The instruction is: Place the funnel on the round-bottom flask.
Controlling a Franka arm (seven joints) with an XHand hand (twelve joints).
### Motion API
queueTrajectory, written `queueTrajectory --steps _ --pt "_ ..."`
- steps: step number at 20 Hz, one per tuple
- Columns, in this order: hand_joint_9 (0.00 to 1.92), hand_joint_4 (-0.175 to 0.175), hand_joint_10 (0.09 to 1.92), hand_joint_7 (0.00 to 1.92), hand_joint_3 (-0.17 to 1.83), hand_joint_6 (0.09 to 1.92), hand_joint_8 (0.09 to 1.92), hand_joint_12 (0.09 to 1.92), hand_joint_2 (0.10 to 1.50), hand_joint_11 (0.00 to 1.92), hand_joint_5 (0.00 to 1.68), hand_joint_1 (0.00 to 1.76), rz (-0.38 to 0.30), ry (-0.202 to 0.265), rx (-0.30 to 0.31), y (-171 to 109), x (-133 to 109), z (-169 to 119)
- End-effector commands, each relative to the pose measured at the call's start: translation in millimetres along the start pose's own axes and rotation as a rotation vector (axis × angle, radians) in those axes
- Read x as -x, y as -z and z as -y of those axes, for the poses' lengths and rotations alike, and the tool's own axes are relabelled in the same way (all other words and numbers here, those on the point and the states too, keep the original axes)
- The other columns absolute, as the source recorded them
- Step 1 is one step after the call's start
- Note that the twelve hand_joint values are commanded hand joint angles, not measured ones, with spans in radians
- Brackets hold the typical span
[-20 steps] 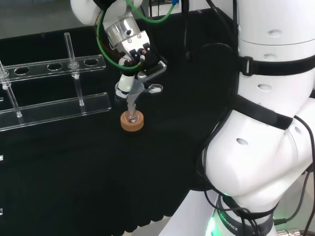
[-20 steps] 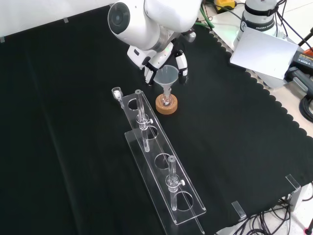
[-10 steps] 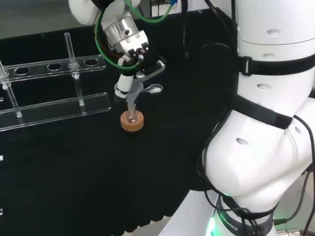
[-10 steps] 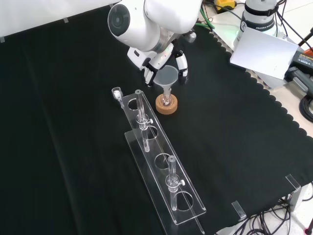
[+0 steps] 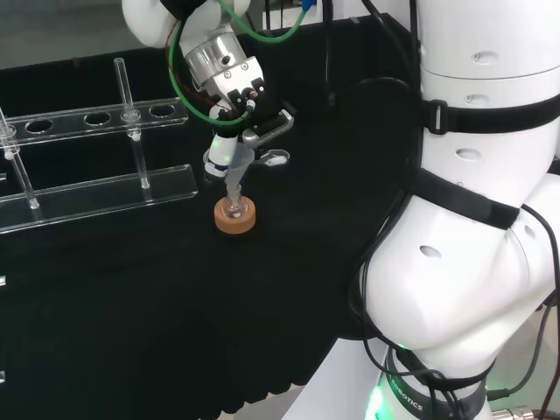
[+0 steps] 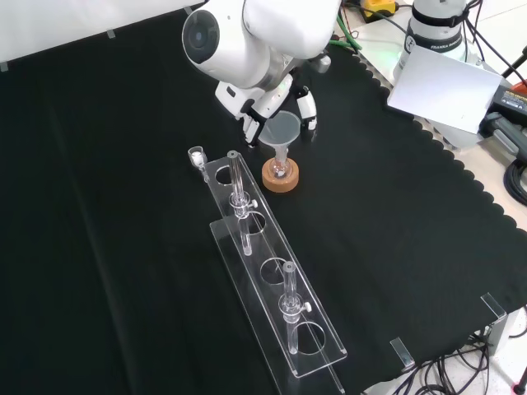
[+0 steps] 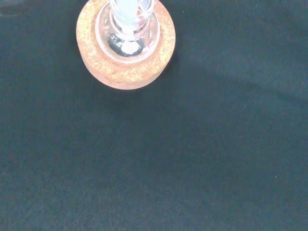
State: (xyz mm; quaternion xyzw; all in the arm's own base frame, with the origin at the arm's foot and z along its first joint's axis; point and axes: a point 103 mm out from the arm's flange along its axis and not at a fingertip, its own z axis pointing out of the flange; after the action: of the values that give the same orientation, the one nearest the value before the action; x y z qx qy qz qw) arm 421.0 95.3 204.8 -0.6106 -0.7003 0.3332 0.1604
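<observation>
A small clear round-bottom flask (image 6: 280,168) stands in a cork ring (image 6: 281,178) on the black cloth. A clear funnel (image 6: 282,130) is upright above it, its stem reaching down into the flask's neck. The hand (image 6: 257,105) has fingers curled on either side of the funnel's cone. The head view has the hand (image 5: 238,103) above the funnel (image 5: 236,166), with the cork ring (image 5: 234,220) below. From the wrist, the flask's bulb (image 7: 128,42) sits in the cork ring (image 7: 96,62).
A clear tube rack (image 6: 276,284) with upright glass tubes lies in front of the flask in the front view, and to the left (image 5: 96,188) in the head view. A small glass piece (image 6: 196,154) lies by its far end. The arm's white links (image 5: 477,219) rise at right.
The hand has barely moved in the head view, still round the funnel. The funnel's stem stays at the flask's neck.
</observation>
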Motion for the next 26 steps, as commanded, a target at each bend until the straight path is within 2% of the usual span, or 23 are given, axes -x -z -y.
queueTrajectory --steps 1,13,19,22,26 --pt "0.94 -0.075 0.63 0.63 0.52 0.65 0.87 1.23 0.68 0.64 0.39 0.64 0.012 -0.004 -0.005 0.4 -4.2 -1.1" --pt "0.91 -0.074 0.63 0.61 0.50 0.59 0.86 1.24 0.68 0.62 0.39 0.63 0.011 -0.015 -0.016 -0.7 -2.5 -1.6" --pt "0.63 -0.064 0.69 0.32 0.45 0.37 0.84 1.30 0.67 0.50 0.34 0.58 0.013 -0.019 -0.017 -2.4 2.3 1.3" --pt "0.53 -0.061 0.71 0.16 0.42 0.27 0.79 1.32 0.67 0.46 0.30 0.56 0.020 -0.028 -0.041 -3.2 2.5 1.8" --pt "0.47 -0.057 0.73 0.10 0.39 0.17 0.76 1.32 0.67 0.44 0.28 0.54 0.013 -0.024 -0.061 -4.2 3.2 2.6"
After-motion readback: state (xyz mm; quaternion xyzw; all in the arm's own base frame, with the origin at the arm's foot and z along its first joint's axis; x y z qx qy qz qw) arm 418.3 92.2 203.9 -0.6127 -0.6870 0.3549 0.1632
